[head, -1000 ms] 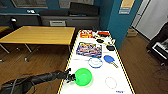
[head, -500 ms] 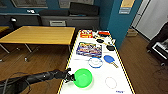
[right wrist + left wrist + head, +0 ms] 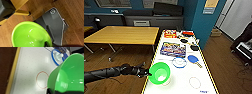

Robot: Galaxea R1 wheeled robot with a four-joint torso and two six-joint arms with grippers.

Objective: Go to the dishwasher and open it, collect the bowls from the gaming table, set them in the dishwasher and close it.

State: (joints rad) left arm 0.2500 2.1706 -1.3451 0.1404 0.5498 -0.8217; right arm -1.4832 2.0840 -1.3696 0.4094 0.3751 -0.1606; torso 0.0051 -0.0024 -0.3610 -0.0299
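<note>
moved: the green bowl point(image 3: 159, 73) and the left gripper point(image 3: 148, 73) have slid toward the table's left edge compared with half a second ago; nothing else has budged
white table point(image 3: 184, 83): one, with a thin yellow edge and fine dots on top, running away from the camera
wooden table point(image 3: 121, 35): one yellow-topped table, just left of the white one
left arm point(image 3: 106, 72): dark, reaching in over the wood floor to the white table's near left edge
colourful box point(image 3: 173, 49): one, lying flat mid-table
green bowl: one in the head view, tilted and sticking out over the near left edge, a pale ring mark on the table right by it
left gripper: pinching the bowl's rim on the side nearest the arm, dark tip under the rim in the left wrist view point(image 3: 50, 91)
right wrist view: a green bowl point(image 3: 30, 35) close up over wood floor and the robot's grey base
right gripper point(image 3: 46, 44): dark bit at the bowl's rim, can't tell its state
blue-rimmed disc point(image 3: 179, 62): one, white knob in the middle, just beyond the bowl
blue paddle point(image 3: 193, 59): one, beside the disc
red circles point(image 3: 42, 79): two, printed on the tabletop
</note>
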